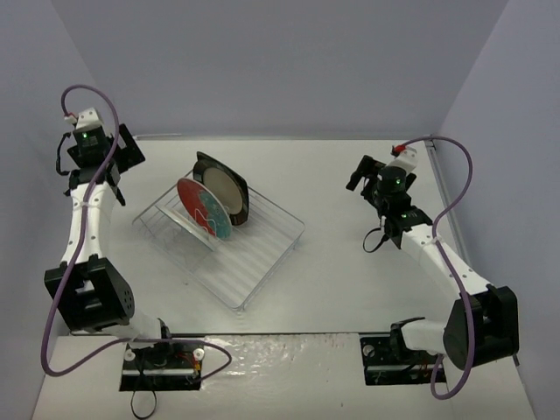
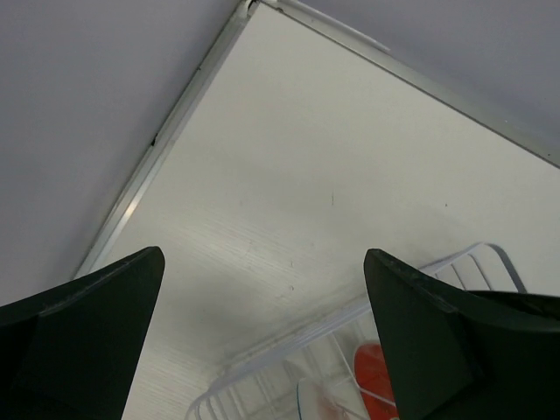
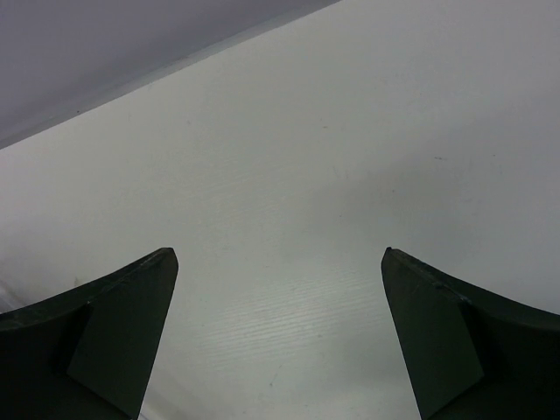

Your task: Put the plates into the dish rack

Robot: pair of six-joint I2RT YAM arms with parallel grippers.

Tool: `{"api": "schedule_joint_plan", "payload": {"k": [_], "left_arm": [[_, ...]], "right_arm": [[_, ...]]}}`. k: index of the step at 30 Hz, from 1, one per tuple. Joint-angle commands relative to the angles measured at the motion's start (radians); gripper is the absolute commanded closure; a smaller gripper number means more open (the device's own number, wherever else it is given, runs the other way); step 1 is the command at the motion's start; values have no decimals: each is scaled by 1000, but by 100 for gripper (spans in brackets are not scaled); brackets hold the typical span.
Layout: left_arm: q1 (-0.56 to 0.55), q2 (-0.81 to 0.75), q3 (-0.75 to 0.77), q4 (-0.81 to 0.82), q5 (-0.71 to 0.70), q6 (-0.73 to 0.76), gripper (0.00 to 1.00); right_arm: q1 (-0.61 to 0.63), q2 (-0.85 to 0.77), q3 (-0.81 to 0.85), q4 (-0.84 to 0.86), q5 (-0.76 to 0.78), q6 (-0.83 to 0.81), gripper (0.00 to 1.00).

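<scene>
White bench [image 1: 350, 289], grey walls [image 1: 280, 61]: plates [image 1: 203, 210] standing in the dish rack [image 1: 254, 267].
Its tines [image 1: 175, 226] keep them upright on edge; left fingers [image 2: 79, 332] and right fingers [image 3: 105, 332] spread wide, empty, away from it.

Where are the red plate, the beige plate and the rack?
Red plate [image 1: 200, 210]: top view, on its flowery face.
Beige plate [image 1: 225, 189]: top view, on its plain middle.
Rack [image 1: 267, 249]: top view, on its bare wire floor.

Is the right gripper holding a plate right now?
No, the right gripper is open, and only the table shows in its gap.
</scene>
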Motion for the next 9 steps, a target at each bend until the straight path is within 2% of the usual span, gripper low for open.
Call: {"api": "schedule_joint_plan", "payload": {"k": [1,9], "left_arm": [[2,-144,-95,122,21,-67,3],[1,-160,-127,104,35,-72,3]], "right_arm": [[3,-72,-15,111,114,2,0],[3,-93,-54,145,133,-7,0]]}}
